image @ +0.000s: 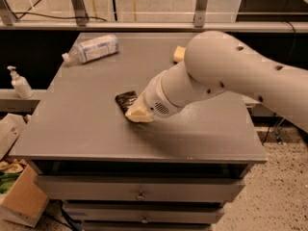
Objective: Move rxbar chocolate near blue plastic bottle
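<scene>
The rxbar chocolate (125, 100), a flat bar in a shiny black wrapper, lies near the middle of the grey table (86, 129). Its right end is hidden under my gripper (138, 113), which is down at the bar with its cream tip touching the table surface. The blue plastic bottle (91, 48), clear with a white-and-blue label, lies on its side at the far left corner of the table, well away from the bar. My thick white arm (226, 76) reaches in from the right.
A pale yellow sponge (178, 54) sits at the back of the table, partly behind my arm. A white pump dispenser (20, 83) stands on a ledge to the left. Cardboard boxes (19, 196) are on the floor at left. Drawers sit under the tabletop.
</scene>
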Tool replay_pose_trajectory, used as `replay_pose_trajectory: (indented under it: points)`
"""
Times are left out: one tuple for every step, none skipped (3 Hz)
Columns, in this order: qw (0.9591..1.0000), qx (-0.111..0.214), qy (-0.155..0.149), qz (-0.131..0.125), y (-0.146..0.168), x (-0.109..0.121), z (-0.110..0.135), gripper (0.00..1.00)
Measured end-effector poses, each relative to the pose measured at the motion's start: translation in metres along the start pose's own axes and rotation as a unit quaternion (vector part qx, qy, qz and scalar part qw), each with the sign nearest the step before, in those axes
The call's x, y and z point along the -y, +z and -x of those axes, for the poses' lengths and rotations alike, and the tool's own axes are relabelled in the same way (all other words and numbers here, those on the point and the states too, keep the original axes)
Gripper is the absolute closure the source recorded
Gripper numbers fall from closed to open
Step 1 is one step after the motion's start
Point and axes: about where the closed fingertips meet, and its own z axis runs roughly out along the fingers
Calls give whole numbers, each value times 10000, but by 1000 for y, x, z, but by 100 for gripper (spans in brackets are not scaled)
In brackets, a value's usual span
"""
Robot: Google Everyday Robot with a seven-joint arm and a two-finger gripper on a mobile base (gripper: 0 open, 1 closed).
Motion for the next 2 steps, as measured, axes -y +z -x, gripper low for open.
replay_pose_trajectory:
  points:
    - [10000,-1,-33,-64,-4,2,5,100]
    - [9999,12,-74,-151,-10,8,10,100]
